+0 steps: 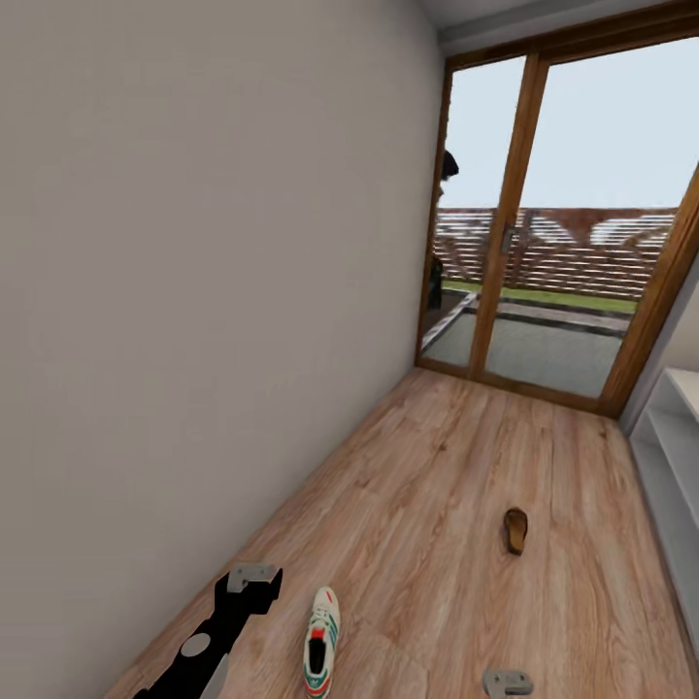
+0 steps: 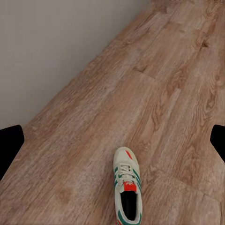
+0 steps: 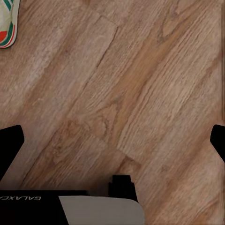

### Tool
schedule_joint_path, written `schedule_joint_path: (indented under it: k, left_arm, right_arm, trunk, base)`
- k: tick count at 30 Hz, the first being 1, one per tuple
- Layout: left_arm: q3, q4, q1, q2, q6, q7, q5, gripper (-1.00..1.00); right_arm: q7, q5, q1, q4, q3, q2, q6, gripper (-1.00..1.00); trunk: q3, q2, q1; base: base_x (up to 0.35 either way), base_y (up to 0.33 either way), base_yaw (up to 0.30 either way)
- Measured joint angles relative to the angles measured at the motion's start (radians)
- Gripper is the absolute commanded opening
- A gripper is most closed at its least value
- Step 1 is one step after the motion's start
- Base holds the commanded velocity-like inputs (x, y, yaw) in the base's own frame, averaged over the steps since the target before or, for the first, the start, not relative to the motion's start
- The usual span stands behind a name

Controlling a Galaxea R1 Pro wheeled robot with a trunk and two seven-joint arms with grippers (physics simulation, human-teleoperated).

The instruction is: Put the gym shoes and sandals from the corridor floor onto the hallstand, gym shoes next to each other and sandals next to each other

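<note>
One white gym shoe (image 1: 320, 641) with green stripes and a red tongue lies on the corridor floor (image 1: 437, 485) near the view's bottom, toe pointing away from me. My left gripper (image 1: 254, 578) hovers open just left of it, near the wall. The left wrist view has the gym shoe (image 2: 126, 187) on the planks, ahead of the spread fingers (image 2: 9, 150). One brown sandal (image 1: 515, 530) lies farther down the corridor. My right gripper (image 1: 508, 682) is open and holds nothing above bare planks. A corner of the gym shoe (image 3: 7, 23) shows in the right wrist view. The grey hallstand (image 1: 665, 466) runs along the right edge.
A plain grey wall (image 1: 194, 291) bounds the corridor on the left. A wood-framed glass door (image 1: 544, 223) closes the far end, with a terrace and fence behind it. My own base (image 3: 93, 208) shows in the right wrist view.
</note>
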Motion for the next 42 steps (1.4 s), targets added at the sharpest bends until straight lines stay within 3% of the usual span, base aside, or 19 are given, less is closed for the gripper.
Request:
schedule_joint_path:
  k: [11,32,42]
  left_arm:
    - [0.000,0.000,0.000,0.000,0.000,-0.002,0.000,1.00]
    - [0.001,0.000,0.000,0.001,0.000,0.000,-0.001,1.00]
    - [0.001,0.000,0.000,0.001,0.000,0.000,-0.001,1.00]
  right_arm:
    - [0.002,-0.002,0.000,0.000,-0.003,-0.001,-0.001,1.00]
    - [0.006,-0.007,0.000,0.000,-0.004,-0.002,0.000,1.00]
    - [0.006,-0.007,0.000,0.000,-0.006,-0.002,-0.001,1.00]
  trunk:
    - [-0.001,0.000,0.000]
    - [-0.001,0.000,0.000]
    - [-0.044,-0.070,0.039]
  base:
    - [0.062,-0.260,0.010]
    - [0.001,-0.014,0.000]
    - [0.000,0.000,0.000]
